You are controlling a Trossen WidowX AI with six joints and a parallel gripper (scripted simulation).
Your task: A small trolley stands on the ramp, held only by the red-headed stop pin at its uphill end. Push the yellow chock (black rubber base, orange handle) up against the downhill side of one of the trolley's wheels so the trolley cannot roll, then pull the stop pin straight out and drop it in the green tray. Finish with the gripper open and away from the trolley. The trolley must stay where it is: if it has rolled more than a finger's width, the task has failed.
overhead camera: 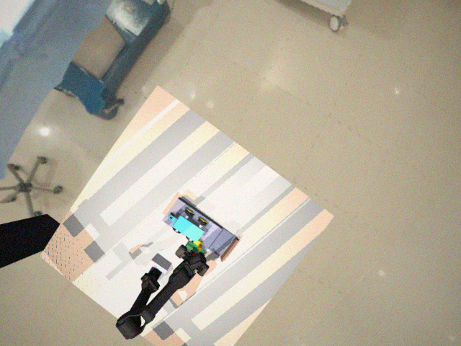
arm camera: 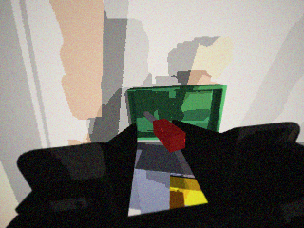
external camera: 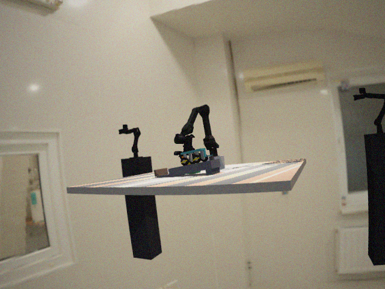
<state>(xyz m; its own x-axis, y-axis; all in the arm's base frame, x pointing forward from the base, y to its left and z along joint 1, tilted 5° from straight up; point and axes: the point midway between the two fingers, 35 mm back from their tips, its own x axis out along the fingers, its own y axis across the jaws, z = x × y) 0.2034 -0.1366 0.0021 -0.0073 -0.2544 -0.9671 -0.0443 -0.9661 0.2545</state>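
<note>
The pin (arm camera: 169,135) has a bright red head and a gray tip. The tray (overhead camera: 191,246) (arm camera: 177,88) is green. The trolley (overhead camera: 188,228) (external camera: 192,152) is light blue on top, with black and yellow wheels (overhead camera: 189,211) (external camera: 185,161). The ramp (overhead camera: 224,238) (external camera: 183,170) is purple-gray. The arm (overhead camera: 169,288) (external camera: 206,121) is all black. The surface (overhead camera: 148,179) (external camera: 248,180) has white, gray, peach and pale yellow stripes and patches.
</note>
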